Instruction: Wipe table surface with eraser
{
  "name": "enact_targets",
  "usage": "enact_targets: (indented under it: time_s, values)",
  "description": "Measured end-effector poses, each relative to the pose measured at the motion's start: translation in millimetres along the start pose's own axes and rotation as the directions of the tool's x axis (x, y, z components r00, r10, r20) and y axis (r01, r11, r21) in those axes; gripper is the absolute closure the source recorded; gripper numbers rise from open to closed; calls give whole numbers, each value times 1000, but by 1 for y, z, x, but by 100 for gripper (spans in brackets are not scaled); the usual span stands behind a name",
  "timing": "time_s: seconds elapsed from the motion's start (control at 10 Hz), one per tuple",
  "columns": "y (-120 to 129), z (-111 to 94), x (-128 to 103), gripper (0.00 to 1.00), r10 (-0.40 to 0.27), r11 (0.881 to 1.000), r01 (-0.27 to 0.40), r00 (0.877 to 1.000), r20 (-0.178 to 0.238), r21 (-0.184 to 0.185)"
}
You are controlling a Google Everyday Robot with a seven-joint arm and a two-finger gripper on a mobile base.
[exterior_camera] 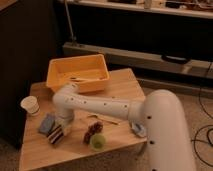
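Note:
The eraser (pixel 55 135), a small block with dark, white and reddish stripes, rests on the light-brown wooden table surface (pixel 120 90) near its front left. My gripper (pixel 59 128) comes down on it from above at the end of the white arm and is shut on the eraser. The arm reaches across the table from the right and hides the tabletop beneath it.
An orange bin (pixel 78 73) with a utensil inside stands at the back. A white cup (pixel 30 105) is at the left edge, with a flat blue-grey pad (pixel 46 123) beside the eraser. Dark grapes (pixel 92 131), a green round item (pixel 97 142) and a blue-grey cloth (pixel 139 129) lie towards the front.

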Motion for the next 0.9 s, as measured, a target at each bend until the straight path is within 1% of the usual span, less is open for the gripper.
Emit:
enact_targets:
  time_s: [0.2,0.4,0.5,0.6,0.7,0.8,0.9]
  values:
    - [-34,-8,-15,100,52,998,-52,999,4,-18]
    - [-64,-17,-18,100,79,996,-79,997,8,-28]
    - [-75,-15,-13,100,74,997,-74,997,3,-23]
    - [-82,-10,-4,100,60,998,-60,998,-2,-11]
    - [-84,-4,5,100,44,999,-44,999,-5,2]
    - [-82,8,26,100,4,1000,-4,1000,-10,27]
    - [-77,14,38,100,-17,999,18,1000,-12,40]
